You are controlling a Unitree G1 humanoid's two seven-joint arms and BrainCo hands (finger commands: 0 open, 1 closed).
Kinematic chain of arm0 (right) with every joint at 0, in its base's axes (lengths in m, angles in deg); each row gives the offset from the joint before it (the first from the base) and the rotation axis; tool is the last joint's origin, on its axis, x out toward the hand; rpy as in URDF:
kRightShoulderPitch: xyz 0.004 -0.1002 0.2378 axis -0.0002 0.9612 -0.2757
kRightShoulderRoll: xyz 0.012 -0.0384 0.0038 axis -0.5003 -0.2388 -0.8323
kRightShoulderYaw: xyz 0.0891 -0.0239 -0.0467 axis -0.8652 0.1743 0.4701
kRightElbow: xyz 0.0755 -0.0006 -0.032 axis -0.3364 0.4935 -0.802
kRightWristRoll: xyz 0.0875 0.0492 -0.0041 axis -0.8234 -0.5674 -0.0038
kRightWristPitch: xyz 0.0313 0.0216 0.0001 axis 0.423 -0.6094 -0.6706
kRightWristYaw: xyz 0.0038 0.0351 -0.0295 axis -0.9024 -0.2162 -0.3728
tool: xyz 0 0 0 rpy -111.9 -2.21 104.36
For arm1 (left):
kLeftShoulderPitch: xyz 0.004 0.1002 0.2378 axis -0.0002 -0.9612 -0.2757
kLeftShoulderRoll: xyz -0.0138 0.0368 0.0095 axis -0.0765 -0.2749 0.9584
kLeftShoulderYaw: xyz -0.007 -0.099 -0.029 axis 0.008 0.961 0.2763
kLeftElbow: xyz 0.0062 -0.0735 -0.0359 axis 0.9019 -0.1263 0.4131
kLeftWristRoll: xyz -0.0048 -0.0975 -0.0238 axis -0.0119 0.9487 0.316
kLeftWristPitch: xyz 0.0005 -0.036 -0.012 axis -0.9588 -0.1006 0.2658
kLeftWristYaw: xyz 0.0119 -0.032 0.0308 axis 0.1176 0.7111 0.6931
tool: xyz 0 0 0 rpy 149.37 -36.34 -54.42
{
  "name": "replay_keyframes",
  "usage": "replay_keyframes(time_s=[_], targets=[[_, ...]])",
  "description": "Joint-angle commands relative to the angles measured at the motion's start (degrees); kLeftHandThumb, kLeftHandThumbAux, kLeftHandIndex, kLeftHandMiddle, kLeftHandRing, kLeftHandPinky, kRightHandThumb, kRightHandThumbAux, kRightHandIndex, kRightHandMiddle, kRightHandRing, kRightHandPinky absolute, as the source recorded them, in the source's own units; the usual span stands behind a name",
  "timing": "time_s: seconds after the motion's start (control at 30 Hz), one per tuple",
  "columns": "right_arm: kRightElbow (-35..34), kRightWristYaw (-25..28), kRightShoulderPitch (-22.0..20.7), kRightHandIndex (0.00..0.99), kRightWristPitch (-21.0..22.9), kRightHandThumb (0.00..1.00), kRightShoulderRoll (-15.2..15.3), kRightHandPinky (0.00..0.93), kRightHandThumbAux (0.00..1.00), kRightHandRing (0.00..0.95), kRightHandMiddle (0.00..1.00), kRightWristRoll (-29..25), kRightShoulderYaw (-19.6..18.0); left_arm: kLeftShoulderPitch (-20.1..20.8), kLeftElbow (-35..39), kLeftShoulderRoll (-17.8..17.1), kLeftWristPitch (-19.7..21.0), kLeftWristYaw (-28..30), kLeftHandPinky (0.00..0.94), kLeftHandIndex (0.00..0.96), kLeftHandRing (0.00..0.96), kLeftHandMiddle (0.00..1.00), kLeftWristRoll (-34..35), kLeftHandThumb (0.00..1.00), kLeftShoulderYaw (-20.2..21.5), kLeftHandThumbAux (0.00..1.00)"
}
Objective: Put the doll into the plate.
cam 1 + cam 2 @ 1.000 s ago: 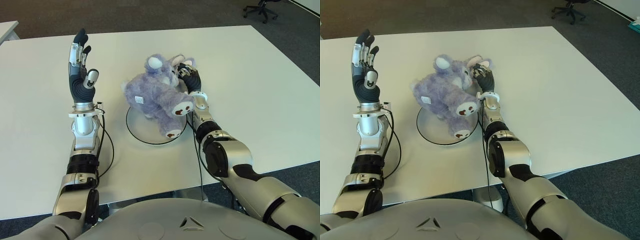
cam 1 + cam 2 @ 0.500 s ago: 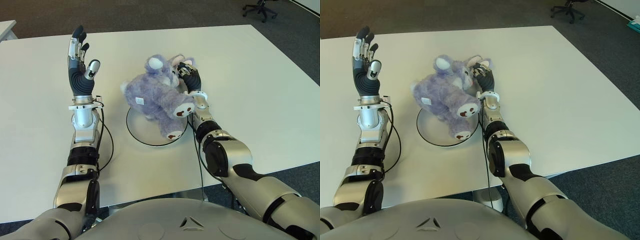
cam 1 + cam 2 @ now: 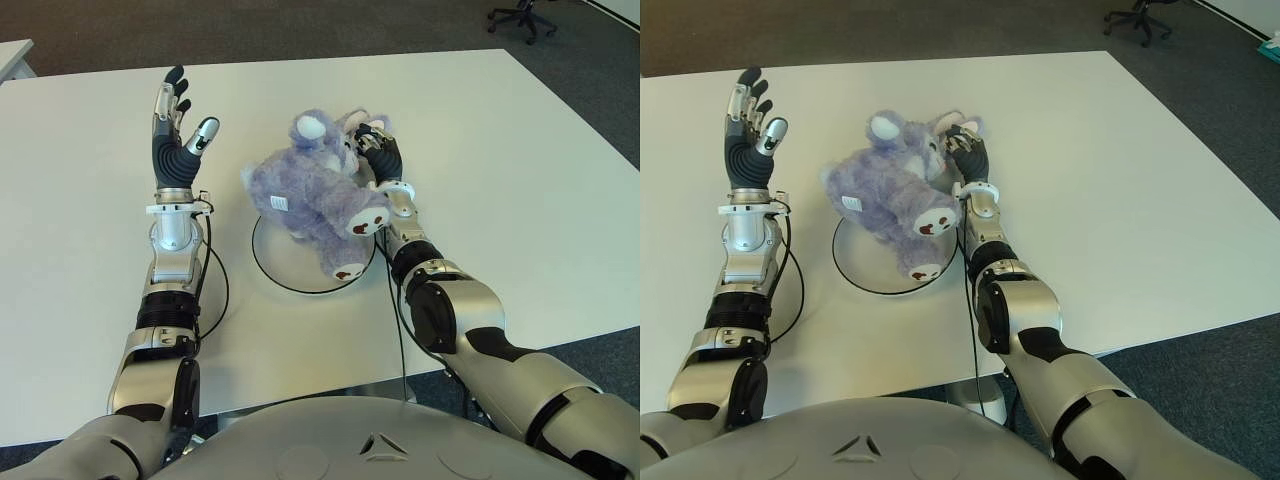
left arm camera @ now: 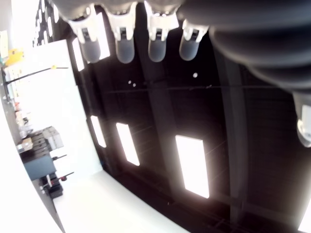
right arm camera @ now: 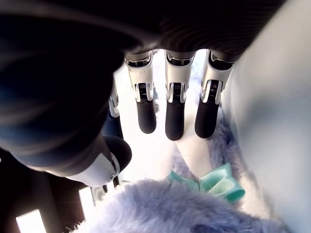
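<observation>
Fluffy purple doll (image 3: 312, 190) slumps across round white plate (image 3: 290, 262).

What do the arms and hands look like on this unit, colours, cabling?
Both arms are silver-grey shells with black joint bands. The left hand and right hand have black ribbed rubber palms, silver finger segments and dark fingertips. White collars sit at the wrists. A thin black cable loops off the left forearm; another runs along the right forearm.

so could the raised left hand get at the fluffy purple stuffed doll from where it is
Probably yes: the left hand is raised, open and empty, with only bare white table between it and the purple stuffed doll.
</observation>
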State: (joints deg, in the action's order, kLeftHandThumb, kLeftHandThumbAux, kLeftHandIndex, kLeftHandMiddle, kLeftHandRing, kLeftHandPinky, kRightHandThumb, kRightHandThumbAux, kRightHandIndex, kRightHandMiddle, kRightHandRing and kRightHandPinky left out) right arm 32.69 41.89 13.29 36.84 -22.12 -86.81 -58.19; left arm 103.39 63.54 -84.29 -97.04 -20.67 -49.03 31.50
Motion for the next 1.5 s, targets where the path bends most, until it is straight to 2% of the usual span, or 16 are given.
replay_keyframes(time_s=[0.03,0.33,0.53,0.87,1.2,1.5], targets=[[4.92,-0.24,7.46,0.399,5.06,0.687,-1.25,0.264,0.732,0.193,0.183,-0.67,-0.8,0.05,-2.69,-1.2,2.82,2.46,0.077,0.0,0.079,0.072,0.22,0.0,-1.45,0.374],[4.8,0.48,7.38,0.398,4.71,0.686,-1.57,0.271,0.731,0.207,0.192,-1.28,-1.39,-1.16,-4.45,-1.94,7.97,11.71,0.013,0.0,0.055,0.058,6.11,0.0,-2.85,0.386],[4.76,0.68,7.36,0.398,4.61,0.686,-1.64,0.264,0.731,0.205,0.19,-1.32,-1.55,-0.95,-5.65,-1.52,10.94,14.76,0.0,0.0,0.047,0.052,8.5,0.0,-2.72,0.383],[4.75,0.43,7.33,0.398,4.59,0.685,-1.59,0.26,0.731,0.203,0.192,-1.12,-1.56,-0.63,-7.03,-0.45,13.25,13.37,0.034,0.0,0.085,0.083,9.51,0.0,-1.77,0.405],[4.75,0.47,7.33,0.398,4.6,0.686,-1.49,0.259,0.731,0.2,0.189,-0.98,-1.56,-0.26,-8.42,0.67,13.71,11.72,0.026,0.0,0.1,0.099,9.97,0.0,-0.59,0.408],[4.74,0.4,7.29,0.398,4.72,0.686,-1.5,0.244,0.732,0.193,0.185,-1.02,-1.78,1.22,-13.0,1.65,11.54,10.46,0.035,0.0,0.11,0.105,11.11,0.0,1.23,0.401]])
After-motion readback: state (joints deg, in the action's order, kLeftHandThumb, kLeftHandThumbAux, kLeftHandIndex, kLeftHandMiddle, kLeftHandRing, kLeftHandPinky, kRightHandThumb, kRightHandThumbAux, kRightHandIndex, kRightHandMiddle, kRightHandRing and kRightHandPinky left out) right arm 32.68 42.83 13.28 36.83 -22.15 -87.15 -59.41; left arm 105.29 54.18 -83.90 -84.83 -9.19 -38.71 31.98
